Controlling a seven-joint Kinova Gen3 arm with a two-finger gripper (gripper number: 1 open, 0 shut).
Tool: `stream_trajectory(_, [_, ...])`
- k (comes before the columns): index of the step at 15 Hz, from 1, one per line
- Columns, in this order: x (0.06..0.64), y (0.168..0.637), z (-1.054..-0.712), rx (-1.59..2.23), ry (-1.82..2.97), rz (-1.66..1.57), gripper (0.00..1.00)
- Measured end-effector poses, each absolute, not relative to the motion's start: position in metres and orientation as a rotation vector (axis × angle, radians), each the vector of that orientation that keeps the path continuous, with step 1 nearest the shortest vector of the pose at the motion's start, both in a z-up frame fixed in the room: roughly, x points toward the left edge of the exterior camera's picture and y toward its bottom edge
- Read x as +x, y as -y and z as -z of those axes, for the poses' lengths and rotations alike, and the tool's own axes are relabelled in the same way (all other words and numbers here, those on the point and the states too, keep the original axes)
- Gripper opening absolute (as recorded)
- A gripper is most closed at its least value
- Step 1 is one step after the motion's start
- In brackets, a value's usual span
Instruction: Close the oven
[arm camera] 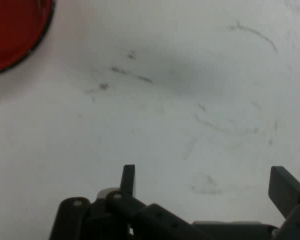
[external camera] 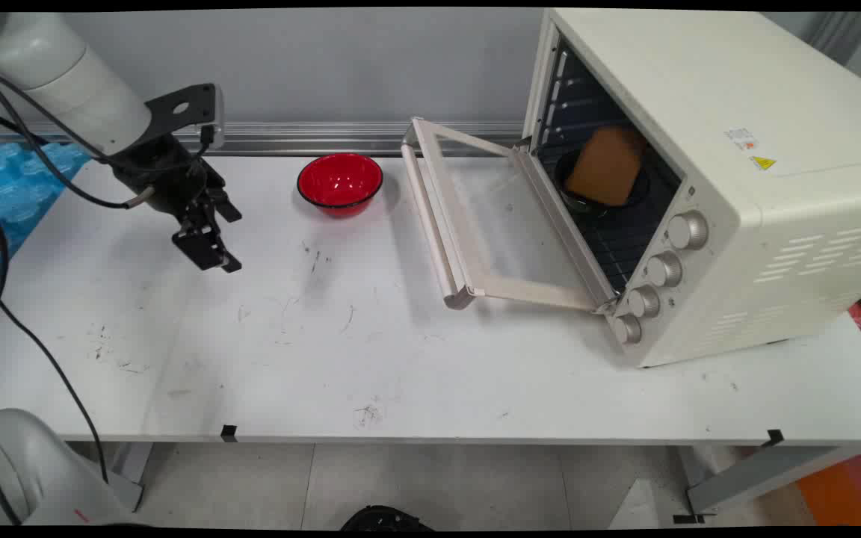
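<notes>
My black gripper [external camera: 210,250] hangs above the left part of the white table [external camera: 326,351], open and holding nothing. In the hand view its two fingers stand wide apart over bare, scuffed tabletop, and the gripper [arm camera: 205,182] has nothing between them. A red bowl [external camera: 339,183] sits to the right of the gripper near the back of the table; its edge shows in the hand view's top left corner as the red bowl [arm camera: 12,32]. A cream toaster oven [external camera: 707,172] stands at the right with its glass door [external camera: 498,224] folded down. Inside it an orange-brown loaf [external camera: 608,166] rests on a dark dish.
Black cables [external camera: 19,299] hang from the arm at the left. A blue sheet [external camera: 12,179] lies past the table's left end. The oven's open door juts over the table's middle right. A metal rail runs along the wall behind.
</notes>
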State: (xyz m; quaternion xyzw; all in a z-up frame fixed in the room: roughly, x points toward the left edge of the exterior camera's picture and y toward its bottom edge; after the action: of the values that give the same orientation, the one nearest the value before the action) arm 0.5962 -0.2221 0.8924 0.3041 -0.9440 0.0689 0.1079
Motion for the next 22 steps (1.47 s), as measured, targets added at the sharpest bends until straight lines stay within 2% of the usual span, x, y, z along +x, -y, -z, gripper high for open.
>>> stream_trajectory(12, [0.553,0.280,-0.897,0.898,2.589,-0.297,1.00])
stream_trajectory(18, [0.535,0.303,-0.889,0.835,2.544,-0.329,1.00])
stream_trajectory(19, [0.534,0.305,-0.885,0.825,2.540,-0.329,0.00])
stream_trajectory(22, [0.533,0.305,-0.871,0.805,2.530,-0.322,0.00])
